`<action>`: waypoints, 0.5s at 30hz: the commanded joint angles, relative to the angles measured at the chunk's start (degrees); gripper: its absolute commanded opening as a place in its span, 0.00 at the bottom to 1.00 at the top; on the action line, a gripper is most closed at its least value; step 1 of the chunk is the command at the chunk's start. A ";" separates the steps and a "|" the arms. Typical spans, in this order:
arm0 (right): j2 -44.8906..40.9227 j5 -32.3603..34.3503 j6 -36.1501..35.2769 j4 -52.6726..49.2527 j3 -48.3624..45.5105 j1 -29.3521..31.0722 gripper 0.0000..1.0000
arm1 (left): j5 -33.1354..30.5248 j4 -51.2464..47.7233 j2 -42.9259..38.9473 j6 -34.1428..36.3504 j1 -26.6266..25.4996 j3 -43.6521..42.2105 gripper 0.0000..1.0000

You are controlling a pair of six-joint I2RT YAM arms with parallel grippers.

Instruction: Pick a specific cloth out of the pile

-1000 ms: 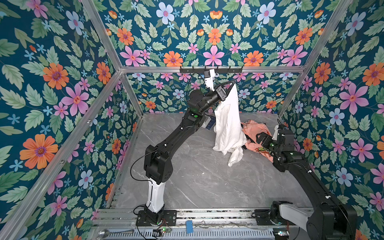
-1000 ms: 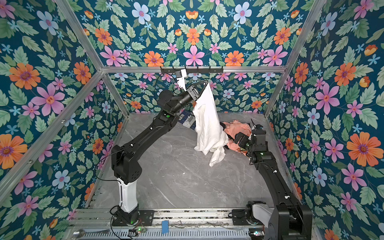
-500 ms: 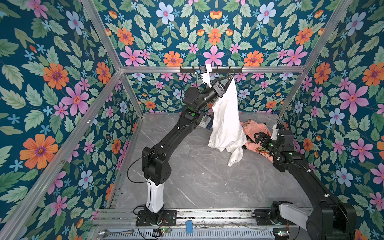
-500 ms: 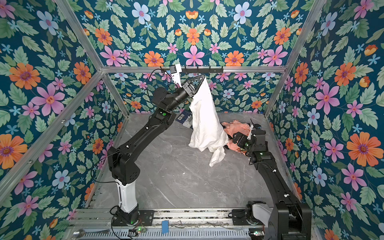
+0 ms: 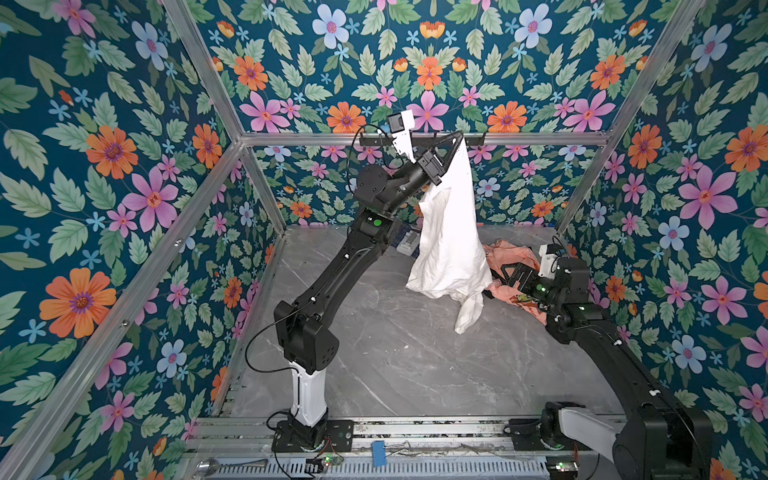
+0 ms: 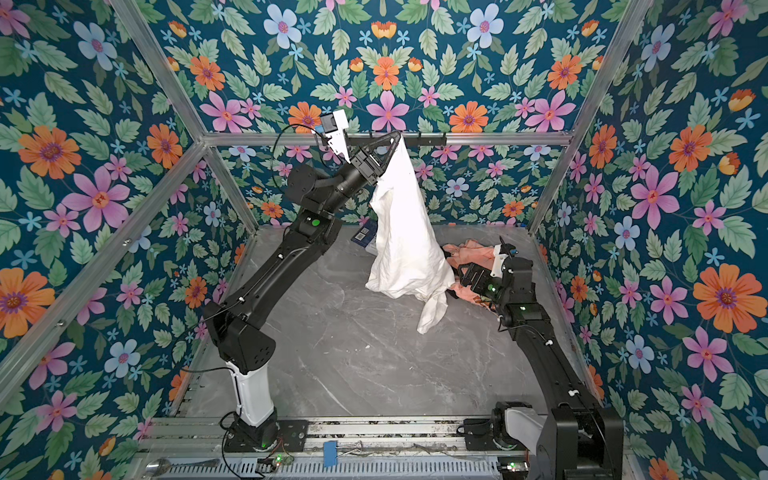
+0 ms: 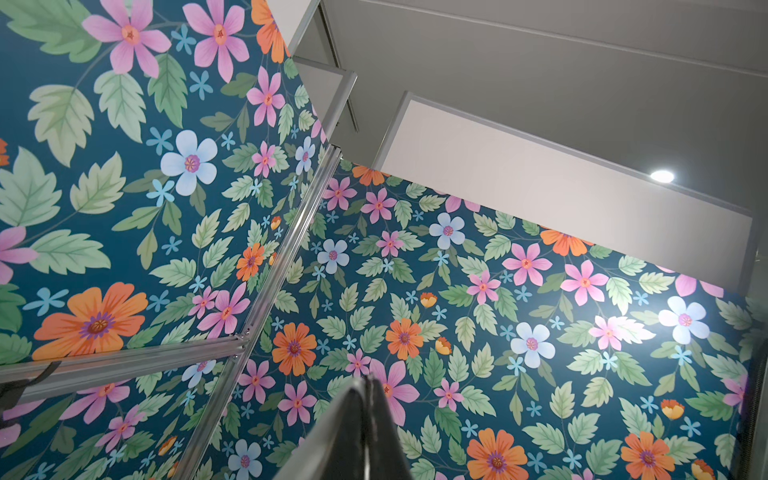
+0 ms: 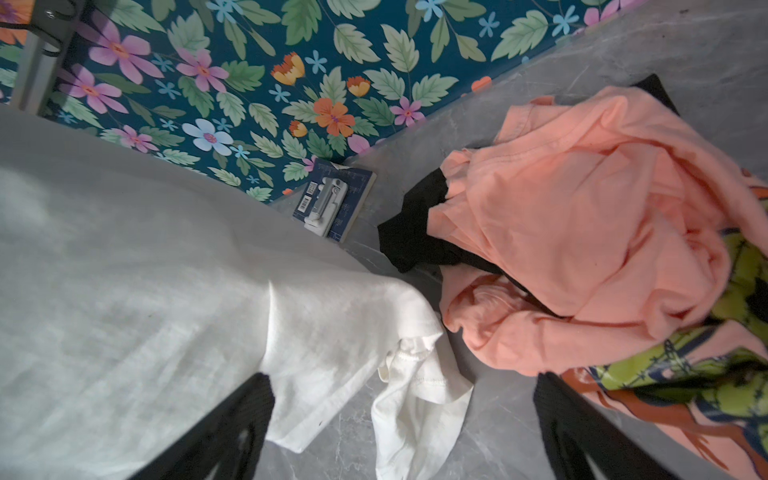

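Both top views: the left gripper [image 5: 458, 136] is way up by the aluminium crossbar [image 5: 540, 138] at the back. Its jaws are pinched tight on the top corner of the big wrinkly white fabric cloth [image 5: 449, 241]. The cloth hangs down from it like a long cone, just beside the pile of peach-pink and black clothes [image 5: 509, 257], which sits at the back right of the grey marble tabletop [image 5: 395, 357]. I can't tell if the lowest white tail touches the tabletop. The right gripper [image 5: 510, 272] sits low at the pile with its jaws spread wide and nothing between them. The other eye shows the same thing: left gripper [image 6: 397, 136], cloth [image 6: 405, 245], pile [image 6: 473, 254], right gripper [image 6: 468, 275].

Left wrist view: the left gripper [image 7: 368, 380] has its 2 black fingers pressed flat together against the floral wall [image 7: 457, 311]. Only a blurred strip of the cloth shows from this angle.

Right wrist view: the right gripper [image 8: 401, 380] has its fingers [image 8: 249, 415] far apart and is empty. The white cloth [image 8: 145, 291] fills 1 side, and the pile [image 8: 582, 228], with black fabric [image 8: 411, 232] poking out, fills the other. A small blue card package [image 8: 332, 199] lies by the wall.
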 commanded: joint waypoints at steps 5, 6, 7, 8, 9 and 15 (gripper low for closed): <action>-1.52 -3.54 -2.52 2.94 0.21 0.65 0.99 | -0.31 -0.76 -1.64 2.94 0.71 2.11 0.00; -1.54 -3.96 -2.62 2.94 0.16 0.68 0.99 | -0.54 -1.26 -2.05 3.61 0.71 2.12 0.00; -1.45 -4.34 -2.66 2.98 0.20 0.75 0.99 | -0.74 -1.70 -2.34 4.10 0.79 2.08 0.00; -1.42 -4.82 -2.65 3.02 0.15 1.00 0.99 | -0.96 -2.19 -2.74 4.58 0.87 2.19 0.00; -1.30 -5.14 -2.75 3.03 0.21 1.26 0.99 | -1.06 -2.51 -3.13 4.91 1.03 2.12 0.00; -0.31 -6.27 -5.53 3.61 0.34 5.18 0.98 | -1.70 -3.63 -5.78 7.13 1.23 1.04 0.00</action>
